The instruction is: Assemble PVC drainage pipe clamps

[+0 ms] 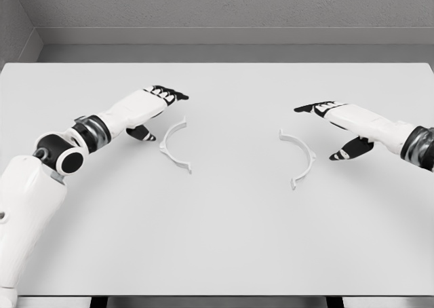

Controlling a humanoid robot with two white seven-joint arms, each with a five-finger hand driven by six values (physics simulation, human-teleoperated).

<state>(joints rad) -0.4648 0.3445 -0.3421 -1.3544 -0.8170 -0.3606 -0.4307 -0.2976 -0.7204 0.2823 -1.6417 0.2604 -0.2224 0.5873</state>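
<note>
Seen from the head camera: a wide white table (pixel 224 254) under a grey wall (pixel 230 6), with two white half-ring clamp pieces lying flat on it, well apart from each other. Left clamp half (pixel 174 144) placed left of the middle, curved like an opening bracket, bulge toward the left, small flat tabs at both ends. Right clamp half (pixel 300 157) placed right of the middle, mirrored, bulge toward the right, open side facing the other piece. Left arm (pixel 64 152) brought in from the lower left edge, white with a dark elbow joint, forearm stretched up and to the right. Left hand (pixel 154 102) held just above and left of the left clamp half, fingers extended and relaxed with dark tips pointing right, thumb hanging down near the piece's upper end; nothing grasped, and contact with the piece not certain, though a small gap seemed visible. Right arm (pixel 407 135) brought in from the right edge, forearm reaching left. Right hand (pixel 339 114) hovered above and right of the right clamp half, fingers stretched out flat toward the left, dark thumb angled down and apart from the piece; released, nothing held. Both pieces separate, unjoined, resting on bare table between the two hands.
</note>
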